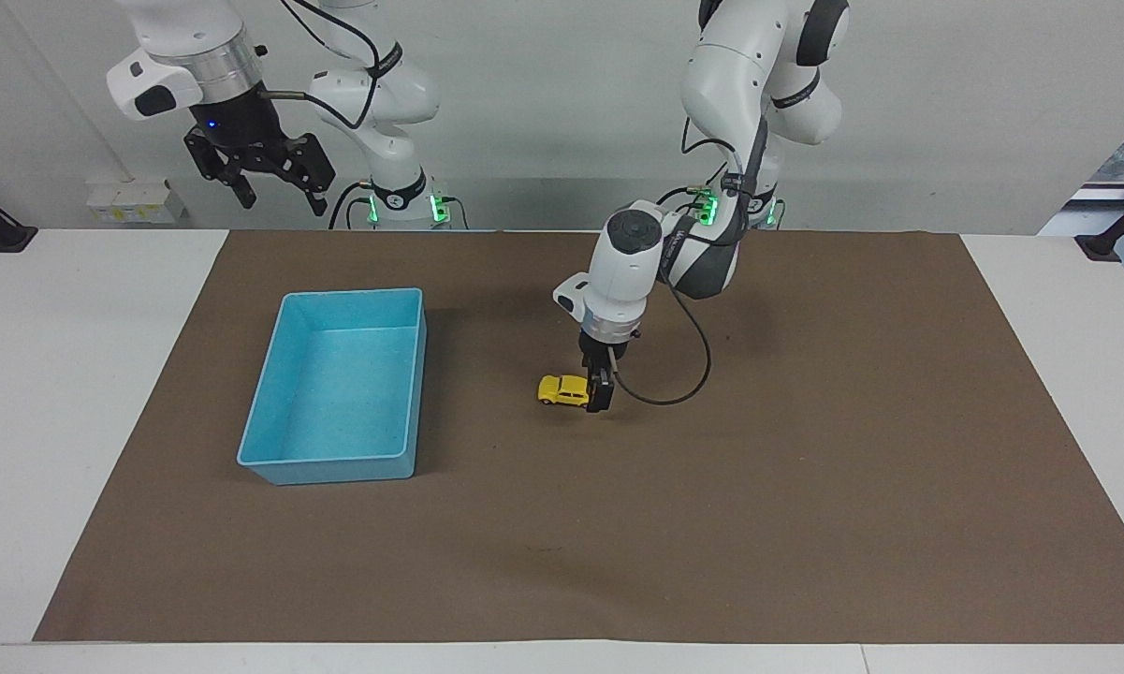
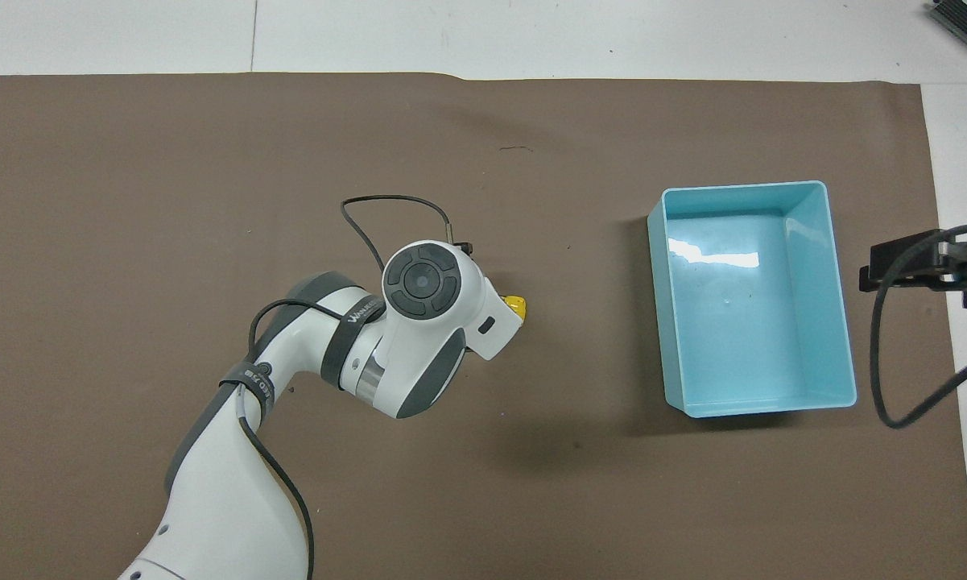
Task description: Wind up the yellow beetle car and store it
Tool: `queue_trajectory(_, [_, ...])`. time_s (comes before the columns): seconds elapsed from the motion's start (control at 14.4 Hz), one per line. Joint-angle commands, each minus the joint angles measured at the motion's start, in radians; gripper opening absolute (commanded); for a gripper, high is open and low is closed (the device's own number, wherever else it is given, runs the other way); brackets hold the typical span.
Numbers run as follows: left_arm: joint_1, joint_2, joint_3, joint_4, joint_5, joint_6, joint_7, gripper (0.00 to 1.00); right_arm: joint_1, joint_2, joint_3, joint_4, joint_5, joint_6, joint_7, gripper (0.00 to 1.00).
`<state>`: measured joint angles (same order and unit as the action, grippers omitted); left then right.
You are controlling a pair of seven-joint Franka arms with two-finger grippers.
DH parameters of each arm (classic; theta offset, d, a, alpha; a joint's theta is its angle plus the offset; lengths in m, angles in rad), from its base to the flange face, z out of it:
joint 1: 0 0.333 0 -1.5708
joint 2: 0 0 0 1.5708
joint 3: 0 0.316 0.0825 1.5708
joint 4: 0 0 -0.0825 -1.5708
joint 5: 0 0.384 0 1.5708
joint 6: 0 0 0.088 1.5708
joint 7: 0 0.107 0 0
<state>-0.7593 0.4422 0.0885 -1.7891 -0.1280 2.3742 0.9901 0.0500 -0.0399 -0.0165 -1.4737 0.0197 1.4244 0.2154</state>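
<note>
The yellow beetle car [image 1: 562, 388] stands on the brown mat, between the blue tray and the left arm's end of the table. My left gripper [image 1: 600, 394] points straight down and is low at the car's end toward the left arm's side, covering that end. In the overhead view the left wrist hides most of the car, and only its yellow tip [image 2: 516, 304] shows. My right gripper [image 1: 281, 199] waits open and empty, raised high by its base; it also shows at the overhead view's edge [image 2: 894, 270].
An empty light blue tray [image 1: 281, 463] sits on the mat toward the right arm's end, also in the overhead view [image 2: 765, 408]. A brown mat [image 1: 805, 524] covers most of the white table.
</note>
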Motion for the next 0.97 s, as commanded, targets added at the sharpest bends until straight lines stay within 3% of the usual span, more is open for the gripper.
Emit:
queue_trajectory(0.0, [-0.044, -0.013, 0.025, -0.024, -0.009, 0.017, -0.019, 1.00, -0.009, -0.021, 0.003, -0.030, 0.020, 0.021, 0.015, 1.00])
queue_trajectory(0.42, [-0.063, -0.011, 0.025, -0.038, -0.007, 0.016, -0.060, 0.97, -0.009, -0.021, 0.003, -0.030, 0.020, 0.022, 0.015, 1.00])
queue_trajectory(0.49, [-0.063, -0.011, 0.025, -0.039, -0.005, 0.013, -0.077, 0.65, -0.009, -0.021, 0.001, -0.030, 0.020, 0.021, 0.015, 1.00])
queue_trajectory(0.56, [-0.063, -0.013, 0.025, -0.044, -0.005, 0.014, -0.086, 0.25, -0.009, -0.021, 0.001, -0.030, 0.020, 0.022, 0.015, 1.00])
queue_trajectory(0.62, [-0.060, -0.013, 0.025, -0.044, -0.005, 0.016, -0.087, 0.06, -0.009, -0.021, 0.001, -0.030, 0.020, 0.021, 0.015, 1.00])
queue_trajectory(0.69, [-0.060, -0.013, 0.025, -0.044, -0.005, 0.016, -0.087, 0.00, -0.009, -0.021, 0.003, -0.030, 0.020, 0.022, 0.015, 1.00])
queue_trajectory(0.9, [-0.054, -0.013, 0.025, -0.044, -0.005, 0.013, -0.087, 0.00, -0.009, -0.021, 0.003, -0.030, 0.020, 0.021, 0.015, 1.00])
